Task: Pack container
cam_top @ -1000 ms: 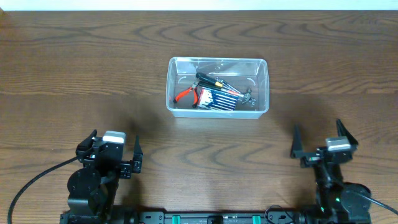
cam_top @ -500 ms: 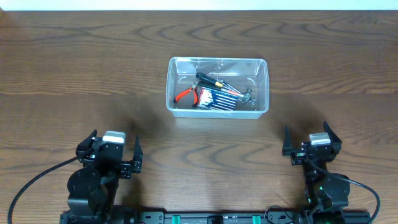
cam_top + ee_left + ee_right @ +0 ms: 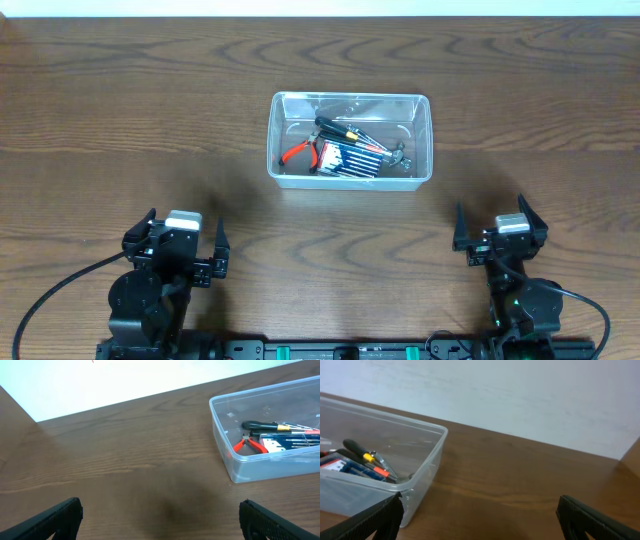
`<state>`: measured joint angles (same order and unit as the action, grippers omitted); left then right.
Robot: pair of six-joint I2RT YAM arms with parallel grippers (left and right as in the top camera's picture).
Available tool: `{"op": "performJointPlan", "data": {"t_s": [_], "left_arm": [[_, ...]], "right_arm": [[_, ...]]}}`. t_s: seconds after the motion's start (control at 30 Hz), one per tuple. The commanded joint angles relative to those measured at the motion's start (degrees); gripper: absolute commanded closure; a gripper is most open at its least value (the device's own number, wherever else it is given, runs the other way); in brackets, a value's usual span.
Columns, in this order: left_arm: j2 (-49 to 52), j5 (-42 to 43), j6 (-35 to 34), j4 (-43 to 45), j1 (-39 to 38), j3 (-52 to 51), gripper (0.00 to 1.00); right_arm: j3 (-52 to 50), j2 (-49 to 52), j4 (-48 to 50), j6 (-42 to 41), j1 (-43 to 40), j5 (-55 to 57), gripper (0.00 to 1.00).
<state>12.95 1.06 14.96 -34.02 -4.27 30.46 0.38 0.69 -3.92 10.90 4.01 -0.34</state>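
Note:
The clear plastic container stands on the wooden table, a little right of centre. Inside lie red-handled pliers, a black-handled screwdriver, a blue case of tool bits and a small hammer. My left gripper is open and empty at the near left, well short of the container. My right gripper is open and empty at the near right. The container also shows in the left wrist view and the right wrist view.
A white wall runs behind the table's far edge. Bare wood lies between both grippers and the container.
My right arm has come down and shifted slightly left. The left arm and the container have not moved.

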Motion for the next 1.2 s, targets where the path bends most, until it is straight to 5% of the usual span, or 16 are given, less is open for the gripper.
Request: {"op": "performJointPlan", "data": {"t_s": [0.0,1.17], "left_arm": [[-0.3,-0.7,-0.5,0.2,0.1,0.0,0.02],[-0.3,-0.7,-0.5,0.2,0.1,0.0,0.02]], "right_arm": [[-0.1,-0.4,-0.1,4.8,-1.9,-4.5,0.01],[-0.1,-0.4,-0.2,1.1,-2.6,-1.6,0.01]]}}
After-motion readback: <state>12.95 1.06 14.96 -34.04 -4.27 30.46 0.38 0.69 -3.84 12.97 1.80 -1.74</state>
